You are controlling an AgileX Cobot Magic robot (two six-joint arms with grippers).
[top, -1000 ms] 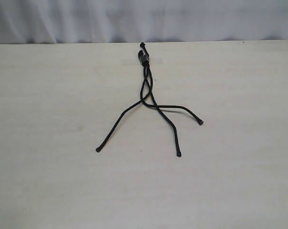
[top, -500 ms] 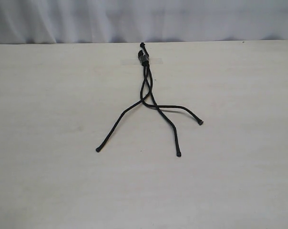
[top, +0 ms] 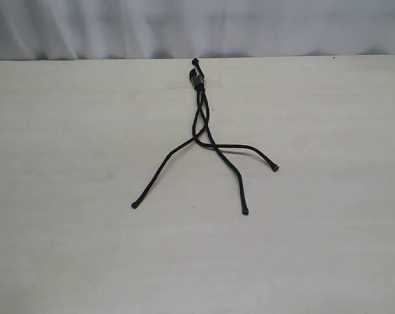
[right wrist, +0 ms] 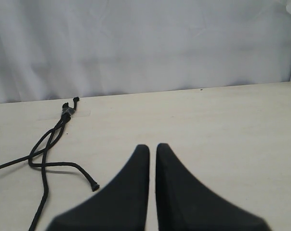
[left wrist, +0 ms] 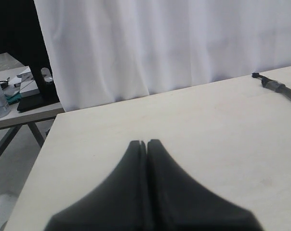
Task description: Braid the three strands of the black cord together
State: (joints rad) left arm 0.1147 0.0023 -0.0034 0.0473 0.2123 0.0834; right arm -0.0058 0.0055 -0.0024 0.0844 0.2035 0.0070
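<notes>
The black cord [top: 201,98] is lying on the table [top: 67,255] toward its far edge, its bound end [top: 197,80] sitting under clear tape [top: 214,83], while the three strands [top: 244,209] are crossing just below it and fanning out toward the near side. The left pincer [left wrist: 146,143] is hovering clenched on nothing, well apart from the cord. The right pincer [right wrist: 152,147] is hanging pressed all but together, also empty, well above the table.

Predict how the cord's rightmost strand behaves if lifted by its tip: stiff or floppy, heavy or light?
Probably floppy: the rightmost strand lies in loose bends on the table, so it would likely droop. Likely light, being so thin. The bound end appears taped down, so it should stay anchored.
</notes>
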